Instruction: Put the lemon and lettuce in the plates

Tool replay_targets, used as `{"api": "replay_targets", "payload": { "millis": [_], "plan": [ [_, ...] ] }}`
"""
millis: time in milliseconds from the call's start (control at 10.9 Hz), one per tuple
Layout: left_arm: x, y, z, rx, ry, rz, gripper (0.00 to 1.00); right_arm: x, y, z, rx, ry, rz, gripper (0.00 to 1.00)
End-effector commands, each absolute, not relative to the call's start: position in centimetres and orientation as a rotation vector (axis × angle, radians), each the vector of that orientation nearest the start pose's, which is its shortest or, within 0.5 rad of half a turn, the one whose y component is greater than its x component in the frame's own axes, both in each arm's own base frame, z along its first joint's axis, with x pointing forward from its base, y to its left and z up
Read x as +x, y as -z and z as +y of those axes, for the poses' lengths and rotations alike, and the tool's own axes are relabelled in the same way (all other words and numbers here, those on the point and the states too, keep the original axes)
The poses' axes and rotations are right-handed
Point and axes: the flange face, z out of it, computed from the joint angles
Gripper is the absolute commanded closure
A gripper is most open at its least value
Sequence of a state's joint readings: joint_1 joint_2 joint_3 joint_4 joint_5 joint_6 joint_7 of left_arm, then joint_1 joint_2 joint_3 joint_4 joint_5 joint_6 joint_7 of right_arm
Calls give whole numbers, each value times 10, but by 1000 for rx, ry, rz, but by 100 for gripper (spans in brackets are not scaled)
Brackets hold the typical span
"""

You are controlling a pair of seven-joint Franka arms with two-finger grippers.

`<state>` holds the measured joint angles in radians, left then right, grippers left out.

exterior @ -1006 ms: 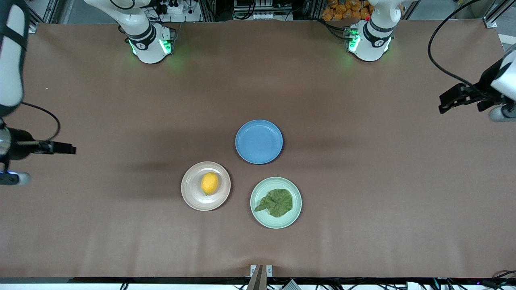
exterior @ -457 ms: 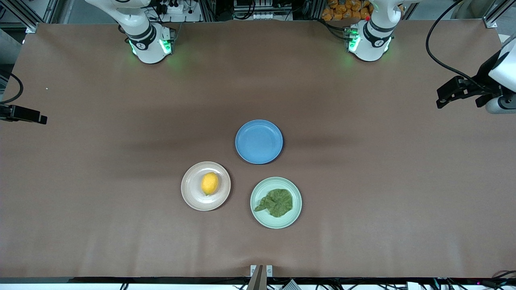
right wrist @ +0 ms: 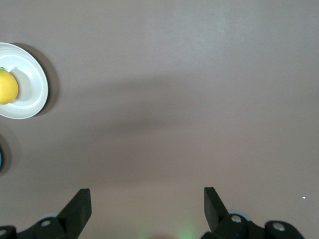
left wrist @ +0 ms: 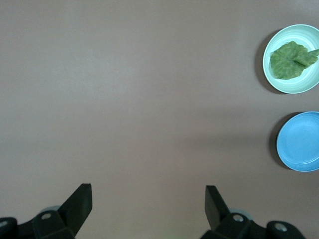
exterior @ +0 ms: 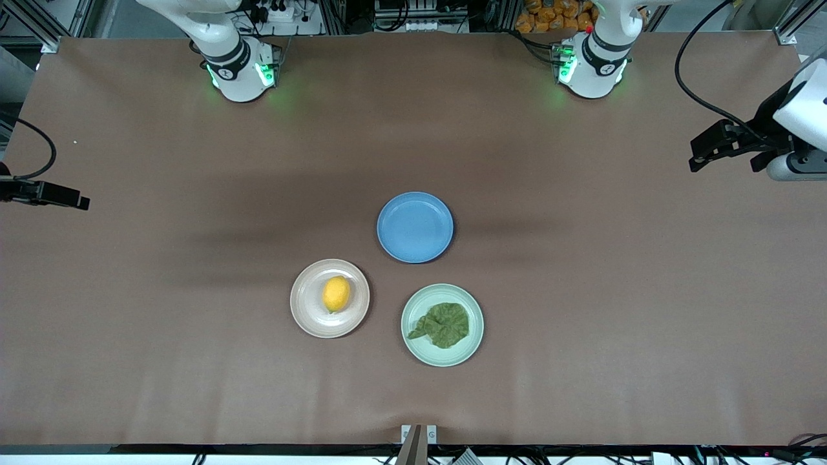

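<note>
Going across the front view from the right arm's end of the brown table (exterior: 581,290), the right gripper (exterior: 83,203) hangs over bare table near that edge, its jaws spread wide and empty in the right wrist view. The small oval bright yellow lemon (exterior: 336,294) lies in the round beige-pink plate (exterior: 303,310), its long axis running roughly toward and away from the front camera; which end bears the tip I cannot tell. An empty round blue plate (exterior: 415,227) sits farther from the camera. The dark green wrinkly lettuce leaf (exterior: 444,325) lies flat in the pale mint green plate (exterior: 475,339), a narrow lobe pointing toward the beige-pink plate. The left gripper (exterior: 698,157) waits over the table's other end, jaws equally wide and empty. Both placements look done; nothing seems left.
</note>
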<state>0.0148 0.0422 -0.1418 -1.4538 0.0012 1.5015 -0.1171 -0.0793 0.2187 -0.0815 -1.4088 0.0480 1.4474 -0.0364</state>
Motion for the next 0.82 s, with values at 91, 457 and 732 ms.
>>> {"api": "replay_targets", "payload": {
  "millis": [91, 457, 732],
  "plan": [
    [550, -649, -84, -3169, -17, 81, 0, 568, -583, -80, -3097, -198, 171, 0],
    [556, -643, -69, -3156, -29, 40, 0, 559, -595, -76, -3114, -101, 163, 0],
    [556, -643, -65, -3149, -40, 27, 0, 562, -602, -76, -3111, -69, 168, 0]
  ]
}}
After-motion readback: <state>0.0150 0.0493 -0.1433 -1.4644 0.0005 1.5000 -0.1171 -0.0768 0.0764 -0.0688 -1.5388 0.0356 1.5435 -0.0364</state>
